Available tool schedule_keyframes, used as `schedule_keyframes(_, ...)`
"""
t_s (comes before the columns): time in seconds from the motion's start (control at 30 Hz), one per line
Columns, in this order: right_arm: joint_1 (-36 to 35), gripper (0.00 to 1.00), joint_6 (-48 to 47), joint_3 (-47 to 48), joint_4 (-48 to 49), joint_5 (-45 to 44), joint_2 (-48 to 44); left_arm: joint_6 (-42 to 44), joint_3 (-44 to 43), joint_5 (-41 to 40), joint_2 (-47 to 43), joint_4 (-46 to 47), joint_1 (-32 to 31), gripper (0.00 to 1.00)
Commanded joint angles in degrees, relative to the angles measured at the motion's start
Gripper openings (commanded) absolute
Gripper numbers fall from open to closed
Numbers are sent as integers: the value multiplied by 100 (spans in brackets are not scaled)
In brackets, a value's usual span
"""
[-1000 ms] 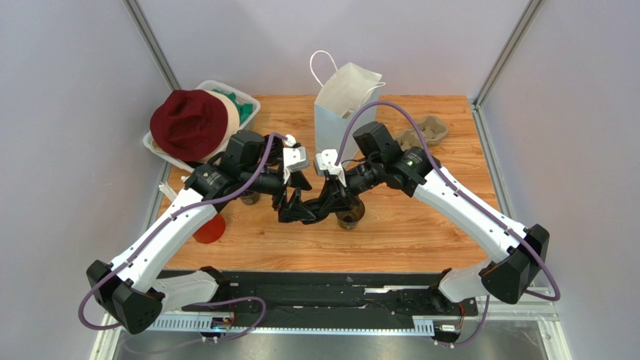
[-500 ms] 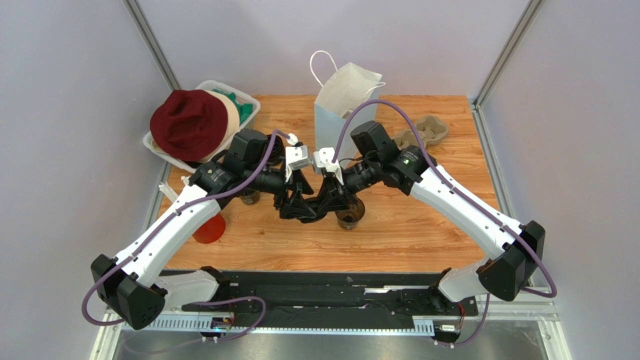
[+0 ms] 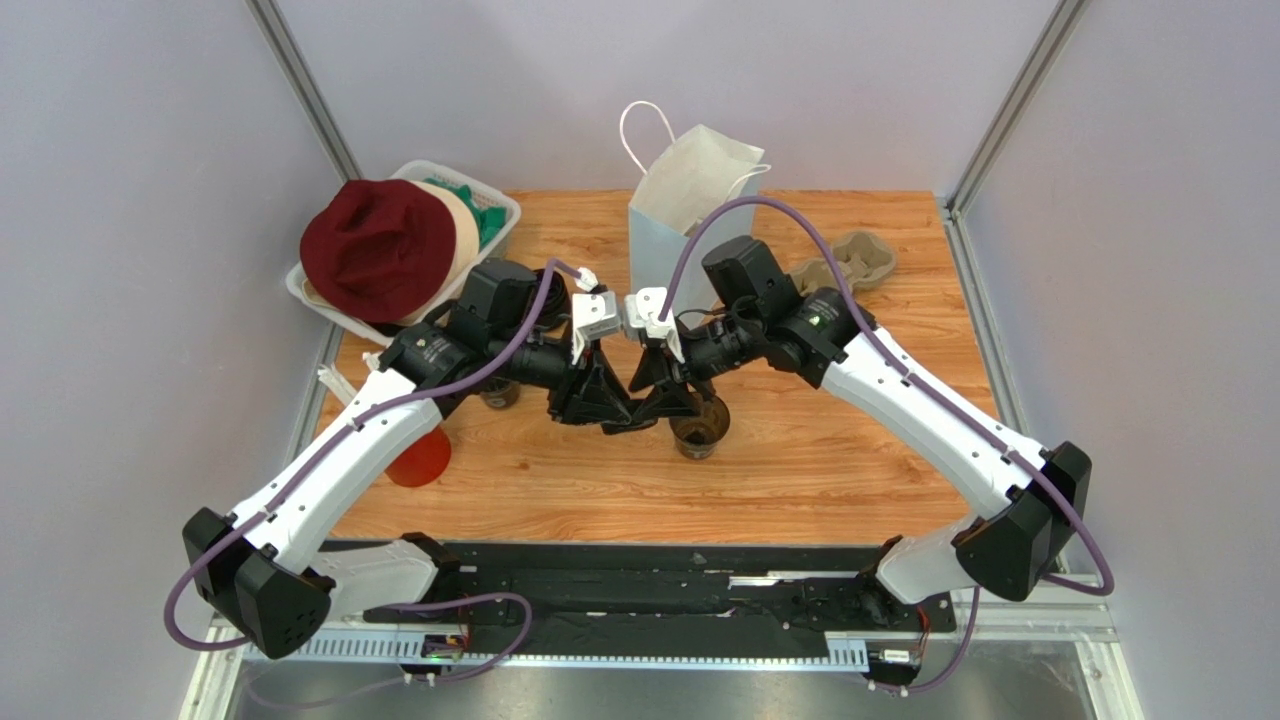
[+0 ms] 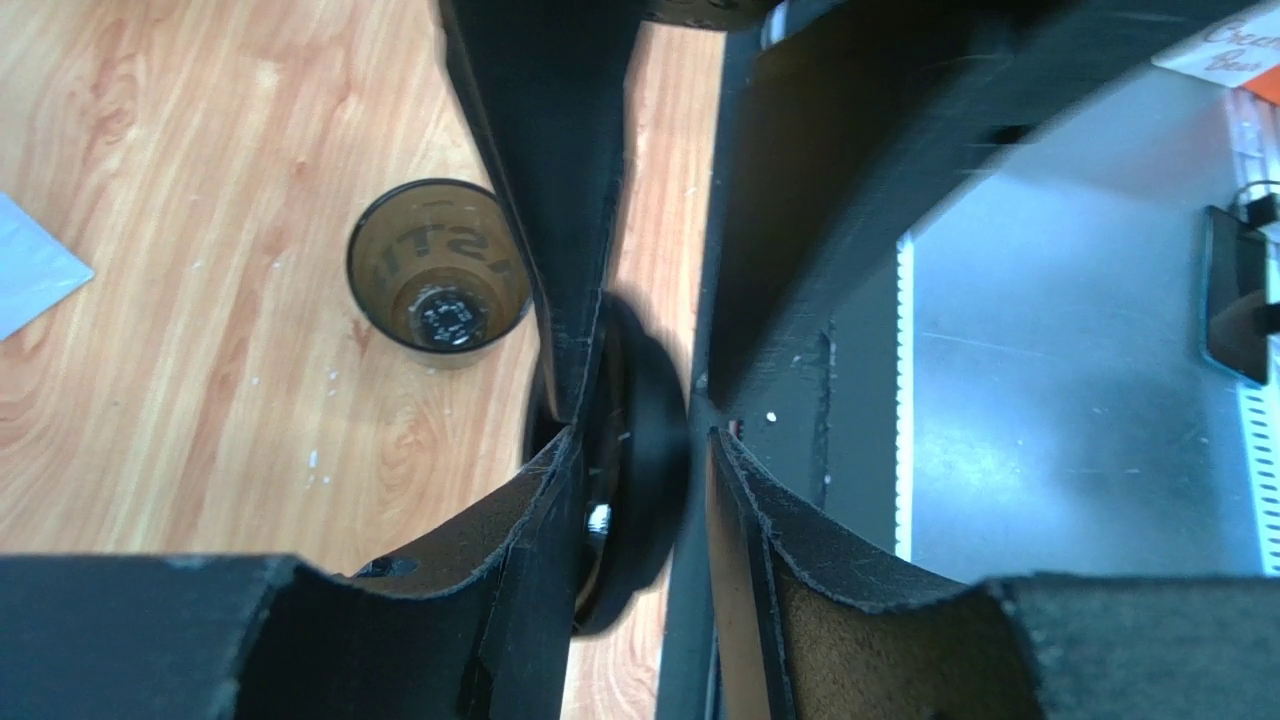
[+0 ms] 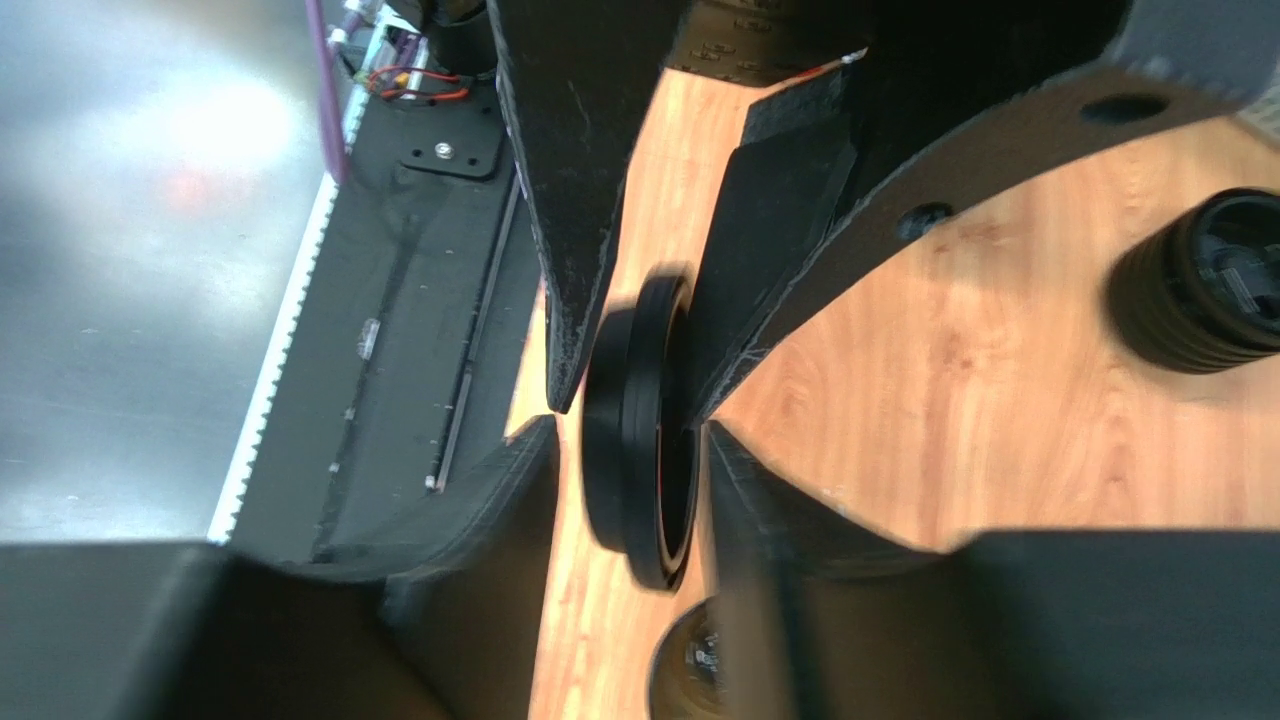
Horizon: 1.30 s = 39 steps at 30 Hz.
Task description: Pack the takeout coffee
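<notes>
The takeout coffee [image 3: 700, 435] is a small dark cup standing open on the wooden table, just right of where both grippers meet; it also shows in the left wrist view [image 4: 439, 285]. A black lid [image 4: 643, 450] hangs edge-on above the wood between both pairs of fingers. My left gripper [image 4: 639, 428] is part open around the lid's flat faces. My right gripper [image 5: 631, 435] straddles the same lid [image 5: 639, 435] with a gap on one side, so it is open. In the top view the left gripper [image 3: 609, 408] and right gripper [image 3: 639, 405] are tip to tip.
A pale-blue paper bag [image 3: 684, 210] stands open behind the grippers. A grey pulp tray [image 3: 845, 263] lies at the back right. A bin [image 3: 496, 225] with a maroon hat sits back left. A red cup [image 3: 418, 458] stands by the left arm. A stack of black lids [image 5: 1210, 300] is nearby.
The left gripper has partly closed from wide open around the lid. The right gripper's jaws have spread apart from it. Both wrists have shifted slightly away from the near edge.
</notes>
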<state>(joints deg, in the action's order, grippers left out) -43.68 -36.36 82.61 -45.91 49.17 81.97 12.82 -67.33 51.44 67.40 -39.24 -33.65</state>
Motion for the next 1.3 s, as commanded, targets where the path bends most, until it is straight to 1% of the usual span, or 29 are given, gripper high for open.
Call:
schedule_keyframes(0.0, 52, 51, 59, 361, 100, -380, -278, -78, -70, -248, -51, 320, 25, 44)
schedule_keyframes(0.03, 61, 61, 59, 413, 82, -469, -322, -121, -52, -301, -60, 364, 60, 44)
schedule_keyframes(0.13, 123, 69, 41, 475, 47, -908, -471, -359, -35, -415, -34, 523, 183, 43)
schedule_keyframes(0.17, 132, 69, 32, 502, 47, -1031, -533, -481, -17, -442, -7, 593, 279, 42)
schedule_keyframes(0.2, 140, 68, 15, 502, 47, -1223, -559, -508, -8, -529, 2, 628, 315, 38)
schedule_keyframes(0.3, 193, 68, -3, 423, 73, -1331, -682, -553, 106, -959, -33, 734, 385, 37)
schedule_keyframes(0.37, 193, 69, -81, 327, 74, -1348, -770, -439, 289, -1031, -130, 778, 412, 41)
schedule_keyframes(0.47, 237, 69, -126, 116, 73, -1436, -928, 289, 457, -838, -131, 525, 403, 46)
schedule_keyframes(0.5, 281, 70, -152, 46, 73, -1436, -981, 439, 475, -933, -104, 445, 368, 48)
schedule_keyframes(0.63, 457, 69, -222, -95, 82, -1471, -1297, 975, 571, -1373, 168, 207, 79, 52)
schedule_keyframes(0.67, 474, 69, -257, -131, 82, -1498, -1350, 1055, 615, -1426, 186, 189, 26, 56)
schedule_keyframes(0.73, 510, 69, -389, -262, 47, -1638, -1525, 1440, 764, -1610, 178, 198, -158, 59)
schedule_keyframes(0.8, 553, 70, -460, -324, 4, -1761, -1623, 1722, 888, -1733, 116, 268, -299, 65)
schedule_keyframes(0.87, 615, 70, -556, -351, -84, -1796, -1720, 2241, 1081, -1874, 2, 329, -554, 71)
schedule_keyframes(0.9, 659, 70, -583, -359, -111, -1849, -1763, 2399, 1143, -2083, -33, 338, -668, 72)
schedule_keyframes(0.93, 685, 70, -635, -377, -163, -1858, -1833, 2653, 1230, -2277, -42, 365, -956, 73)
schedule_keyframes(0.97, 720, 70, -653, -421, -181, -1867, -1860, 2795, 1266, -2453, -34, 356, -1099, 74)
schedule_keyframes(1.0, 790, 70, -662, -447, -199, -1858, -1904, 2944, 1310, -2803, -16, 373, -1239, 74)
schedule_keyframes(1.03, 834, 70, -671, -473, -199, -1858, -1974, 3172, 1423, -3015, 45, 513, -1519, 75)
schedule_keyframes(1.1, 1001, 70, -671, -570, -199, -1753, -2036, 3279, 1512, -3541, 142, 733, -1680, 76)
schedule_keyframes(1.13, 1045, 70, -653, -588, -182, -1718, -2071, 3288, 1538, -3623, 281, 969, -1689, 77)
schedule_keyframes(1.2, 1177, 70, -583, -649, -112, -1612, -2098, 3061, 1451, -4060, 484, 1182, -1689, 78)
schedule_keyframes(1.27, 1221, 70, -522, -720, -50, -1542, -2159, 2945, 1135, -4055, 897, 946, -1680, 78)
